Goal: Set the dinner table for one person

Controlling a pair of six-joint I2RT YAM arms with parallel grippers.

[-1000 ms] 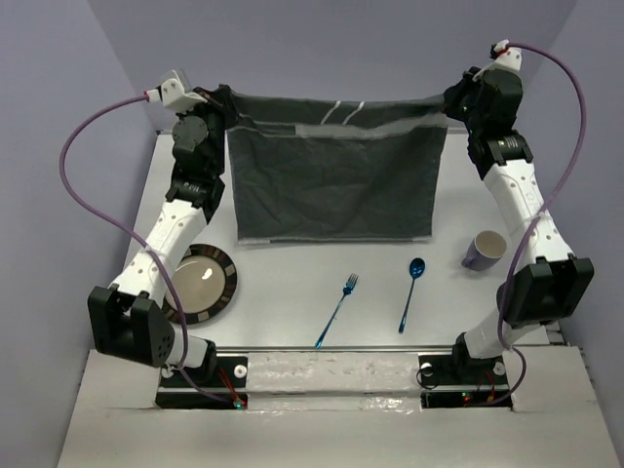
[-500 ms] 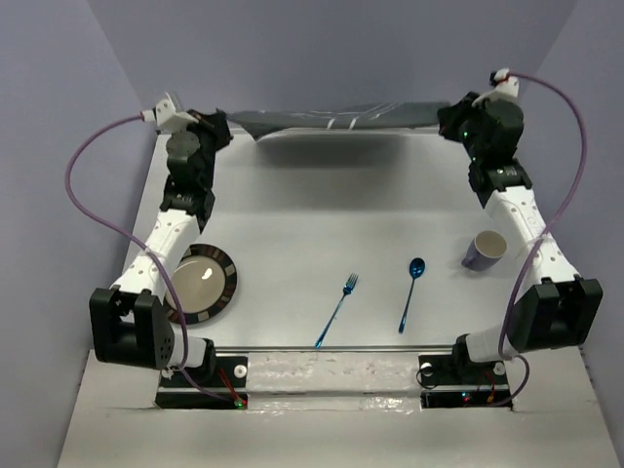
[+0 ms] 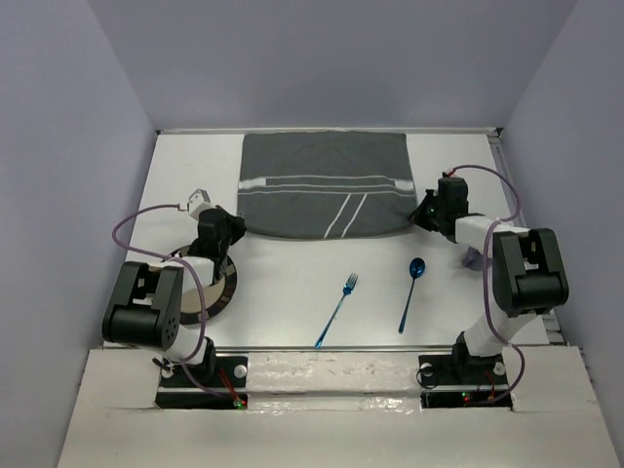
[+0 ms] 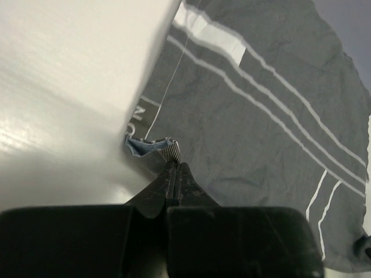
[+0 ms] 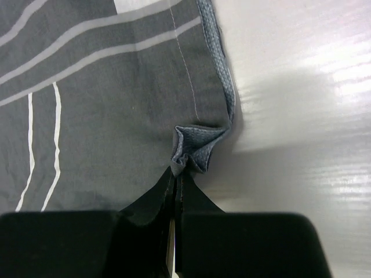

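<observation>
The dark grey striped placemat (image 3: 325, 183) lies spread flat on the white dinner table (image 3: 292, 263), at the back centre. My left gripper (image 3: 239, 232) is shut on its near left corner, which shows bunched at the fingertips in the left wrist view (image 4: 174, 165). My right gripper (image 3: 419, 216) is shut on the near right corner, a crumpled fold at its tips in the right wrist view (image 5: 177, 174). Both grippers sit low at the table surface. The placemat fills much of both wrist views (image 4: 261, 116) (image 5: 104, 87).
A round plate with a dark rim (image 3: 216, 288) lies at the near left, partly under my left arm. A blue fork (image 3: 338, 310) and a blue spoon (image 3: 410, 292) lie in front of the placemat. A purple cup (image 3: 475, 258) is mostly hidden behind my right arm.
Both arms have come down and toward the near side, bringing the placemat from hanging in the air at the back to lying flat on the table. Both grippers still hold its corners.
</observation>
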